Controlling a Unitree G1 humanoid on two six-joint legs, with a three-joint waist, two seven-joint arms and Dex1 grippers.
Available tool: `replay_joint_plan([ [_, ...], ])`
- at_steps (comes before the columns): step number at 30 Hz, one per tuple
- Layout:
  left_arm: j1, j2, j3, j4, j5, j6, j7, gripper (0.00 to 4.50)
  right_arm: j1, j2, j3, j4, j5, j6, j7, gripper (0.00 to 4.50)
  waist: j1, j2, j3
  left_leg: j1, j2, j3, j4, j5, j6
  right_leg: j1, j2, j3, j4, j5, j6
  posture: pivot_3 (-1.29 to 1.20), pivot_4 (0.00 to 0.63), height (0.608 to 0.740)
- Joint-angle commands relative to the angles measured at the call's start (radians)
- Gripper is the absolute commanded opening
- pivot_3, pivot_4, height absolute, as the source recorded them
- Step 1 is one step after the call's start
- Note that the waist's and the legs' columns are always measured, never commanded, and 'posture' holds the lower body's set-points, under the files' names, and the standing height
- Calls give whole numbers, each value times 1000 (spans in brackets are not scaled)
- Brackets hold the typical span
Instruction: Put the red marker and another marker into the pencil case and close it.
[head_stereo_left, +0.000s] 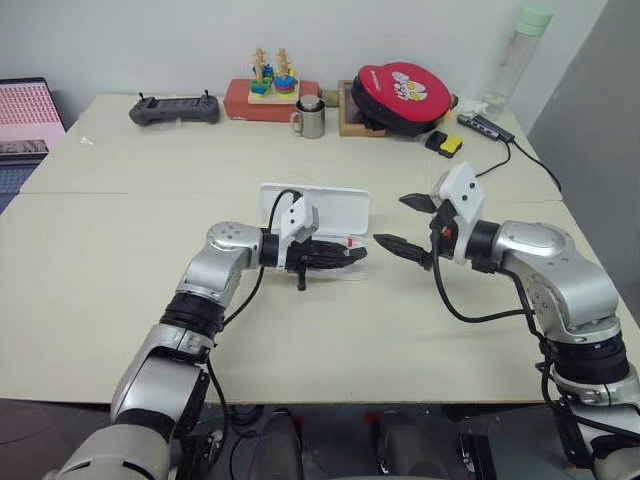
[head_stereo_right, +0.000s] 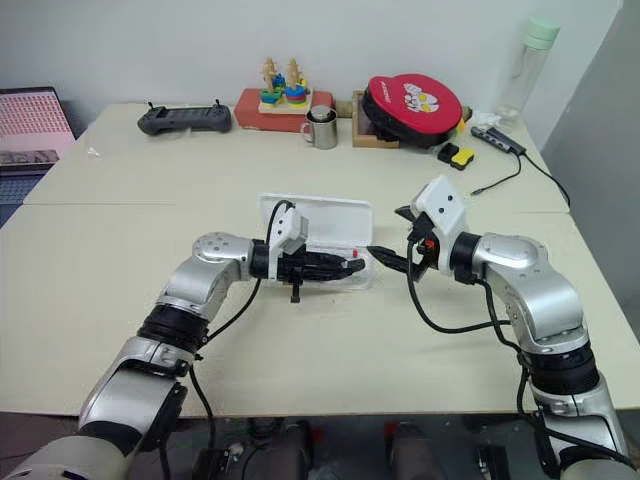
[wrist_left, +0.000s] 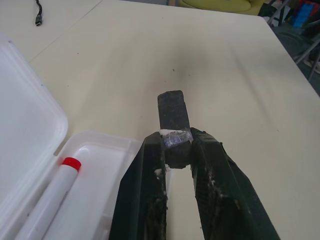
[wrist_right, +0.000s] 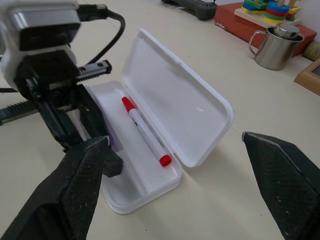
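Open pencil case (wrist_right: 150, 165) on table (head_stereo_left: 120, 300), red marker (wrist_right: 145, 131) lying inside. Left gripper (wrist_left: 175, 145) clenched on short purple marker (wrist_right: 110, 141) above case. Right gripper (wrist_right: 175, 200) released, just beside case.

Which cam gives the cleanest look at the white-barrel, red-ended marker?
Right wrist view: the whole white-barrel, red-ended marker lies exposed in the open white plastic pencil case. Left wrist view shows just one red end and part of the barrel. In the head views the left pincer hides most of it.
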Motion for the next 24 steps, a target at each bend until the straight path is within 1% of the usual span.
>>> replay_joint_plan([
  [1,-34,-19,-7,40,32,-47,-23,432,19,-14,-44,-81,22,25,-35,4500,-1,0,0,0,0,0,0,0,0,0,0,0,0,0,0,0,150,740],
  [3,-34,-15,-3,56,46,-59,-22,432,30,-18,-48,-95,29,34,-44,4500,-2,0,0,-1,0,0,0,0,0,0,0,0,0,2,-3,0,150,740],
  [9,-48,-10,-4,114,107,-95,0,432,33,-16,-39,-99,34,37,-54,4500,-2,0,0,-1,0,-1,0,0,0,0,0,0,0,-1,1,0,150,740],
  [16,-59,-22,11,142,120,-115,12,432,47,-38,-9,-111,46,34,-17,4500,-1,0,0,-1,0,-1,1,0,0,0,0,0,0,0,1,0,150,740],
  [24,-72,-32,15,175,126,-125,12,432,53,-43,-2,-122,65,41,-22,4500,-1,0,0,-1,0,-1,1,0,0,0,0,0,0,0,1,0,150,740],
])
